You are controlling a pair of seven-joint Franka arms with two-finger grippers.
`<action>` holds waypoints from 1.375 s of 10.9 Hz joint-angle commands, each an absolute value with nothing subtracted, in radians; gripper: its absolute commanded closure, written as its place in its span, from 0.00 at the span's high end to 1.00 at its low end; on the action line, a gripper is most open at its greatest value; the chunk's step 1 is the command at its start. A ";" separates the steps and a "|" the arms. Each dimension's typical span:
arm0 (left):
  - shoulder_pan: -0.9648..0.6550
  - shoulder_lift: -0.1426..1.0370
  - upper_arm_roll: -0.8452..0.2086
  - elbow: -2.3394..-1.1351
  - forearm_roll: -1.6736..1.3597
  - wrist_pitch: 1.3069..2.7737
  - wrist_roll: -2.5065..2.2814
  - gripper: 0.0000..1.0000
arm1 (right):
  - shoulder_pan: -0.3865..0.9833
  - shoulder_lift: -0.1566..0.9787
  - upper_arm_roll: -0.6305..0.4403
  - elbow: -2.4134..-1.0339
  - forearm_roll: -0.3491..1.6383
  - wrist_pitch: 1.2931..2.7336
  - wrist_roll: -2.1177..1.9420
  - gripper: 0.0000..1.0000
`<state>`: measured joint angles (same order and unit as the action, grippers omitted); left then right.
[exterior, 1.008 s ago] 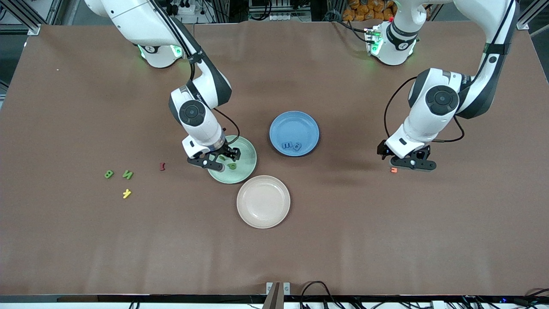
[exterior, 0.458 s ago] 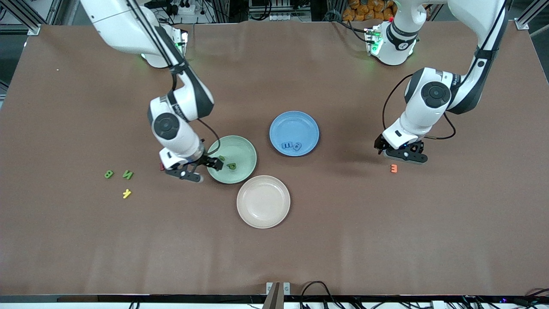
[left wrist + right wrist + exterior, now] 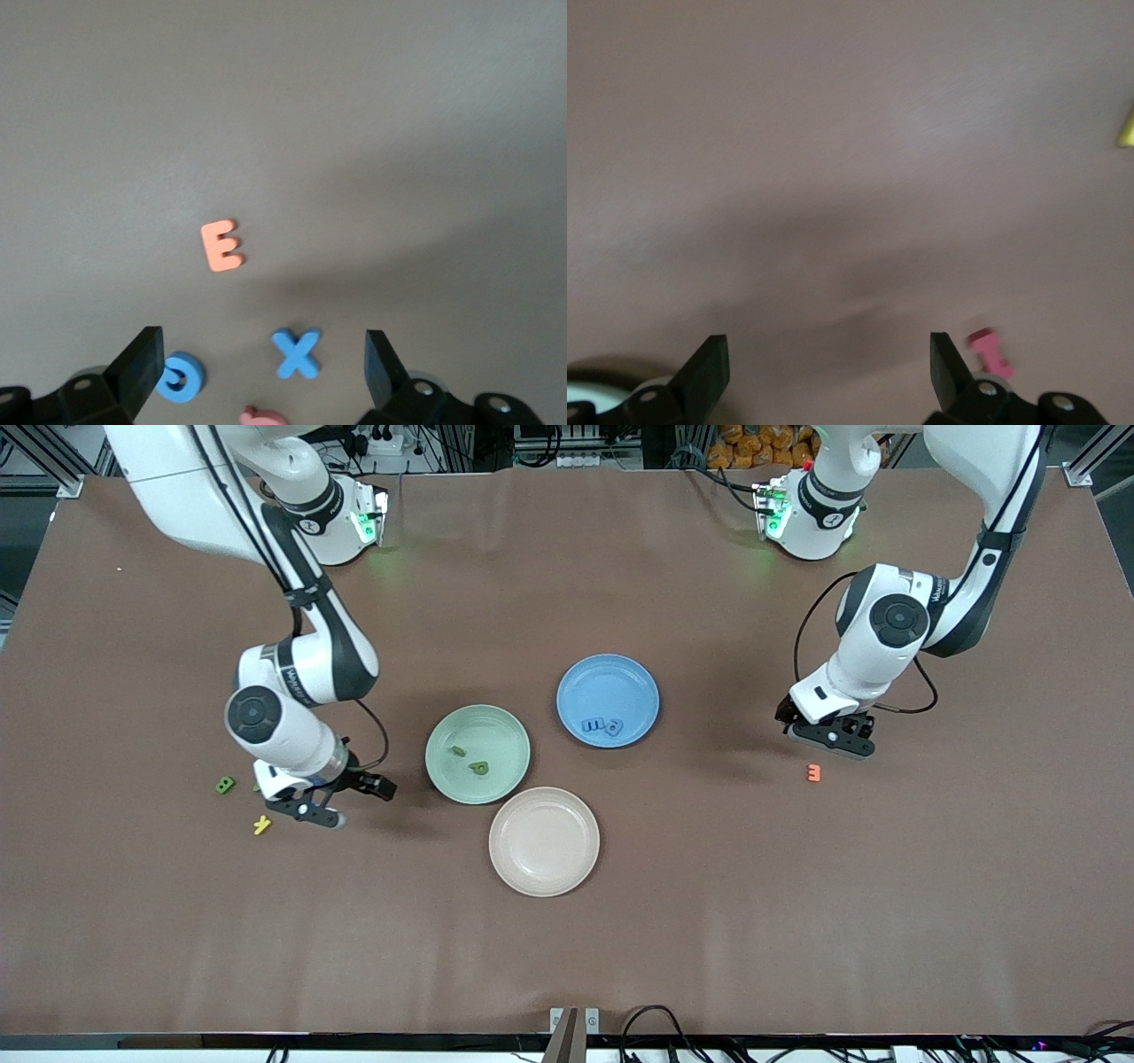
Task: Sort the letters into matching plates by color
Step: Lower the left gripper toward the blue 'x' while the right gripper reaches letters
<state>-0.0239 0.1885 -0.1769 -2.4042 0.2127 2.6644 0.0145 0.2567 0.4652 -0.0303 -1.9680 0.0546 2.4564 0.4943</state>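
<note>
The mint green plate holds two green letters. The blue plate holds blue letters. A green letter B lies on the table toward the right arm's end. My right gripper is open and empty, low over bare table between that letter and the green plate. My left gripper is open and empty, low over a blue X and a round blue letter; both are hidden in the front view.
A beige plate sits nearer the front camera than the green plate. A yellow letter lies by the right gripper. An orange E and a pink letter lie by the left gripper. A pink-red letter shows in the right wrist view.
My right gripper moved off the green plate toward the right arm's end, leaving two green letters in the plate. My left gripper shifted slightly away from the front camera, uncovering the orange E.
</note>
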 commanded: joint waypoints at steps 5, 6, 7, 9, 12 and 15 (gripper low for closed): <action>-0.032 0.239 -0.163 -2.433 0.152 2.738 0.087 1.00 | 0.016 0.465 -0.018 -1.959 0.052 2.439 0.479 1.00; -0.032 0.248 -0.163 -2.436 0.147 2.752 0.087 1.00 | -0.001 0.468 -0.018 -1.959 0.060 2.439 0.489 1.00; -0.031 0.258 -0.163 -2.444 0.132 2.760 0.086 1.00 | -0.020 0.469 -0.018 -1.959 0.061 2.439 0.489 1.00; -0.040 0.262 -0.164 -2.457 0.082 2.770 0.087 1.00 | -0.044 0.483 -0.018 -1.959 0.061 2.441 0.492 1.00; -0.041 0.278 -0.163 -2.468 0.051 2.770 0.087 1.00 | -0.070 0.503 -0.018 -1.971 0.057 2.447 0.482 1.00; -0.044 0.287 -0.163 -2.468 0.049 2.772 0.087 1.00 | -0.083 0.506 -0.018 -2.002 0.049 2.453 0.474 1.00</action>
